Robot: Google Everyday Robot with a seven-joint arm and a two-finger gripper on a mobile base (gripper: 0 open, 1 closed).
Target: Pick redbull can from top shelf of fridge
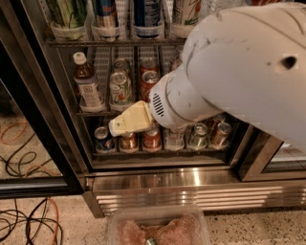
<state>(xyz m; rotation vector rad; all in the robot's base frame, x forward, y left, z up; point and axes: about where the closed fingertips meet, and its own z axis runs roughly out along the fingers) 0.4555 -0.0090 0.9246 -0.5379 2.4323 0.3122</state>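
Note:
The redbull can [105,13], blue and silver with red lettering, stands in a translucent cup holder on the top shelf [81,43] of the fridge [158,179], second from the left; its top is cut off by the frame. An all-dark-blue can [146,12] stands to its right. My gripper [125,123], cream-coloured, points left in front of the lower racks, well below the redbull can and slightly right of it. My big white arm [239,72] hides the right part of the shelves.
A brown bottle with a white cap [87,82] and several cans stand on the middle rack, with more cans [128,141] on the bottom rack. The black door frame [43,110] is at left. Cables [24,220] lie on the floor. A plastic tray [158,227] is at the bottom.

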